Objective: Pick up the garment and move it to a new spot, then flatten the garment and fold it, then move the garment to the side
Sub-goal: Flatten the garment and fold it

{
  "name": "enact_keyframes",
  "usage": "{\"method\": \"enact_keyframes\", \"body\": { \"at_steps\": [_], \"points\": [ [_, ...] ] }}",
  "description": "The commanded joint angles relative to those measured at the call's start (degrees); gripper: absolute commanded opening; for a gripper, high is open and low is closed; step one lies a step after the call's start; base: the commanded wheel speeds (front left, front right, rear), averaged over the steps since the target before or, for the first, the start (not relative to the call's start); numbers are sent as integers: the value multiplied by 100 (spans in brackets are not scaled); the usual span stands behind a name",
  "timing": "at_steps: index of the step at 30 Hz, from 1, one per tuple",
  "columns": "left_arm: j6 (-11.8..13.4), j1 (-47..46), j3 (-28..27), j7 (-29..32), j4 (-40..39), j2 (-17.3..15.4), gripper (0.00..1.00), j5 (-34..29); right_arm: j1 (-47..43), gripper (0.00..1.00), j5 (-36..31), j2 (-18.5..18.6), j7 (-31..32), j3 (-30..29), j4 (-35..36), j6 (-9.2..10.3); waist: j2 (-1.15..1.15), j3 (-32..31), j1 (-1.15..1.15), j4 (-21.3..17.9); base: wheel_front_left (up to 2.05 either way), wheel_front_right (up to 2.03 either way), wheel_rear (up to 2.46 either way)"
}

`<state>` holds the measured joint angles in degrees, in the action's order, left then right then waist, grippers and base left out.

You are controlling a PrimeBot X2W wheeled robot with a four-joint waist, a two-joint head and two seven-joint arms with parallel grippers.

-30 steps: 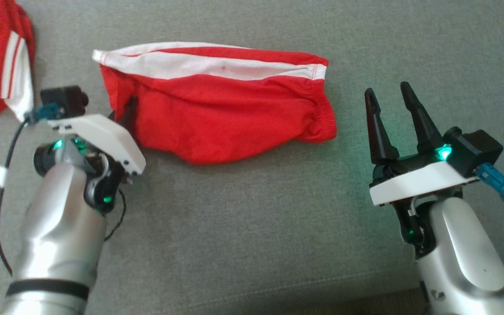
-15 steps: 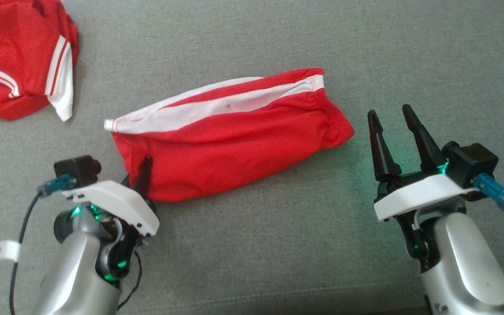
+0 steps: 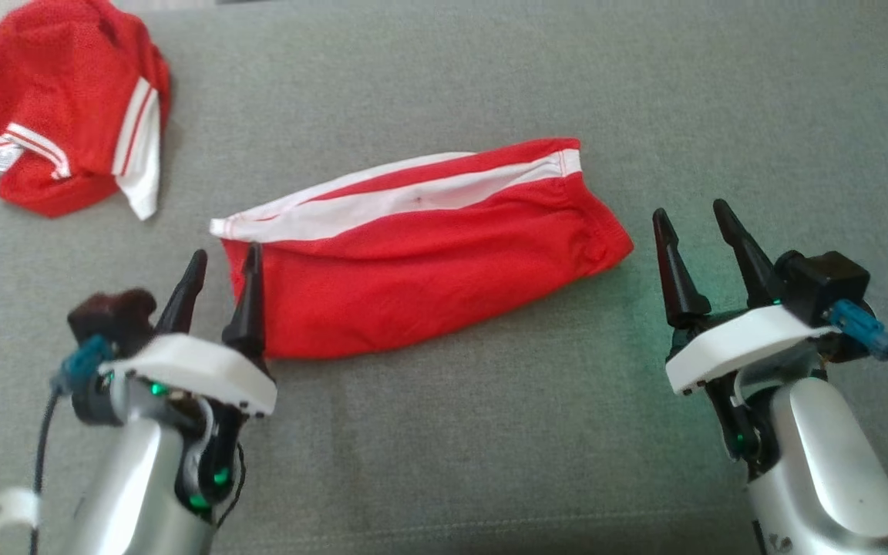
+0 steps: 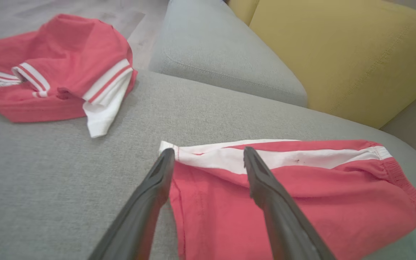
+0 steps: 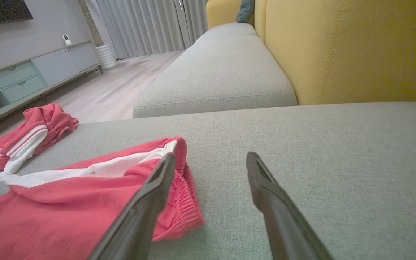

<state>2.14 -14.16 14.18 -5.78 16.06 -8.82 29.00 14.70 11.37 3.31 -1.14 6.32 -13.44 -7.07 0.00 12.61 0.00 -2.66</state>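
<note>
The garment (image 3: 421, 254), red shorts with a white side stripe, lies folded lengthwise on the grey sofa cushion (image 3: 452, 432). My left gripper (image 3: 226, 262) stands open at its left end, one finger over the red cloth and one over the cushion, holding nothing. The left wrist view shows the garment (image 4: 302, 187) spread between and past the two fingers (image 4: 208, 153). My right gripper (image 3: 691, 212) is open just right of the elastic waistband end, apart from it. In the right wrist view the waistband (image 5: 182, 195) lies beside the left finger (image 5: 150, 195).
A second red garment with white stripes (image 3: 66, 146) lies crumpled at the cushion's far left. A neighbouring grey cushion (image 5: 215, 72) and a yellow backrest (image 5: 345, 50) stand beyond. Wooden floor and a low cabinet (image 5: 24, 79) lie past the sofa.
My left gripper has opened and let go of the garment's left end. The head camera has shifted, so the whole scene sits lower in view. The right gripper stays open.
</note>
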Motion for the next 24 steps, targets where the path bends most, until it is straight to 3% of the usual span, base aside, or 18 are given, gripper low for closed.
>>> {"method": "enact_keyframes", "body": {
  "at_steps": [1, 8, 16, 24],
  "points": [
    [66, 37, -172, -184, -253, -130, 100, -101, 81, 100, -46, -43, 54, 80, 147, -42, 0, -106, 0, 74, 0, 0, 0],
    [292, 438, -110, -662, -632, 0, 100, -330, 212, 100, -145, -43, 458, 70, -126, -42, 0, -340, 0, 241, 0, 0, 0],
    [414, 684, 34, -753, -903, 120, 100, -446, 576, 100, -211, -15, 736, 30, -635, -42, 0, -404, 0, 445, 0, 0, 0],
    [443, 627, 141, -738, -962, 173, 100, -454, 1344, 100, -175, 225, 1334, 102, -1691, -42, 0, -176, 0, 781, 0, 0, 0]
  ]
}}
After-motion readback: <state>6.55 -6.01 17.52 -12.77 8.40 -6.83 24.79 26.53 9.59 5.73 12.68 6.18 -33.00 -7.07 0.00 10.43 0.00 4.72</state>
